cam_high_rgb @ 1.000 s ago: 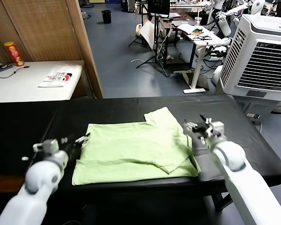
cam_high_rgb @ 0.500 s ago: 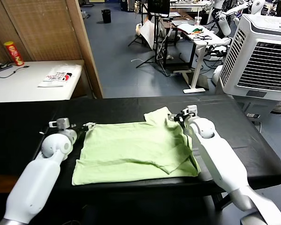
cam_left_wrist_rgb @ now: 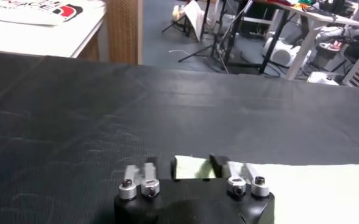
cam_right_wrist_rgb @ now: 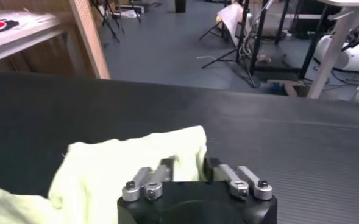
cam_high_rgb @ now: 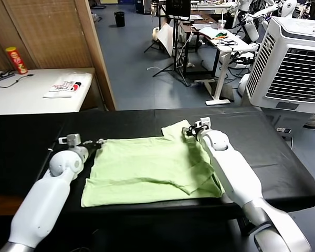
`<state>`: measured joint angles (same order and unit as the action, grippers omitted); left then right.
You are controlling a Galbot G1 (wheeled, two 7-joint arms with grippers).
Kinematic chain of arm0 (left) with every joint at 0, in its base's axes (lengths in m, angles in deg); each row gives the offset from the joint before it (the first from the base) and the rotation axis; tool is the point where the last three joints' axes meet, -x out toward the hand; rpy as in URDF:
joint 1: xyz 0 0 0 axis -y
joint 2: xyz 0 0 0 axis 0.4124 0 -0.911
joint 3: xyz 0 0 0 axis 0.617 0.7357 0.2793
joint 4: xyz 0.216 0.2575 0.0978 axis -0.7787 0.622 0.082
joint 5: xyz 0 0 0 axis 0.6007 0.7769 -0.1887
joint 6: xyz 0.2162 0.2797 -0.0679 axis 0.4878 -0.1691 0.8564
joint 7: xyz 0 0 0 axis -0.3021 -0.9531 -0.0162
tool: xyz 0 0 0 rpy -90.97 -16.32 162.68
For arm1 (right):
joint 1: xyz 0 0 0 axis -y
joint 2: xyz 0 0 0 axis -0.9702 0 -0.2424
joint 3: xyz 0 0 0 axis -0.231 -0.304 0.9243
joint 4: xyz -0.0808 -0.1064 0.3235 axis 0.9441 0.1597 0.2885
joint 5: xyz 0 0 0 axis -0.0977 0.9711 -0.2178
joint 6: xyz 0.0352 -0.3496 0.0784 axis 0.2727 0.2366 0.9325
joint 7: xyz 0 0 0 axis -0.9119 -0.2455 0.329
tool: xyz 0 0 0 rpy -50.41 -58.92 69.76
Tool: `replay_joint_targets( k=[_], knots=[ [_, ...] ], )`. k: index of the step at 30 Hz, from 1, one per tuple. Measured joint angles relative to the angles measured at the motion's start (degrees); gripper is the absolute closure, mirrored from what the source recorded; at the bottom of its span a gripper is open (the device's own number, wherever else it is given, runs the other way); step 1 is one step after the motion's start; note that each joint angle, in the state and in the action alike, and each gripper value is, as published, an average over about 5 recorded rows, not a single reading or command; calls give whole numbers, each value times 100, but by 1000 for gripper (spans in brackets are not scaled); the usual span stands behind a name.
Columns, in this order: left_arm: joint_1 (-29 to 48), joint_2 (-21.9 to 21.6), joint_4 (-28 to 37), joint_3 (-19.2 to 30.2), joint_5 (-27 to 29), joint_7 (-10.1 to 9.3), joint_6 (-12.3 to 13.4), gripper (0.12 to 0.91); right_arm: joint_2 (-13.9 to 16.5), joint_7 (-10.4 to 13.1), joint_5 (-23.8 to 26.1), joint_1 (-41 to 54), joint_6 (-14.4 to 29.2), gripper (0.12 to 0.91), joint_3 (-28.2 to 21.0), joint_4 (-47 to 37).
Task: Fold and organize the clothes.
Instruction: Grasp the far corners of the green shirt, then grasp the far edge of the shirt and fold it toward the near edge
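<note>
A soft, pale green T-shirt (cam_high_rgb: 152,169) lies spread and slightly rumpled on the black woven tabletop (cam_high_rgb: 262,142), its hem near the front edge, with bare room toward the back and both side edges. The left claw (cam_high_rgb: 98,142) reaches low to the shirt's left back corner, fingers apart around the cloth edge. The right claw (cam_high_rgb: 191,128) sits at the sleeve by the back edge, fingers nearly shut on the cloth.
</note>
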<state>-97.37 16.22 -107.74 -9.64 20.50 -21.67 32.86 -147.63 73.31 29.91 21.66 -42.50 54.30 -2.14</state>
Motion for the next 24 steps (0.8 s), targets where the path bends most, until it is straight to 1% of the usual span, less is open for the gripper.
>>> replay_joint_targets(
  k=[1,3,6,10,14,18,21,24],
  knots=[
    [1,1,-7,-1,2,2,14,852,22,11,9,-25,65,902,16,34],
    [3,3,-29,-9,5,3,52,897,80,26,19,-88,200,902,51,136],
    [-8,9,-94,-44,47,8,140,902,195,35,1,-215,341,902,113,397],
    [-84,-8,-257,-142,122,8,232,903,430,58,-137,-473,367,902,209,932],
    [-246,-106,-565,-272,131,-9,259,903,784,99,-401,-861,281,902,349,1674],
    [-548,-248,-1032,-422,130,-16,269,903,1177,193,-675,-1338,145,902,514,2505],
    [-870,-369,-1447,-559,155,-31,284,903,1475,338,-873,-1712,-26,902,636,3111],
    [-1243,-511,-1866,-718,181,-69,295,903,1744,593,-1070,-2078,-308,902,754,3700]
  ],
)
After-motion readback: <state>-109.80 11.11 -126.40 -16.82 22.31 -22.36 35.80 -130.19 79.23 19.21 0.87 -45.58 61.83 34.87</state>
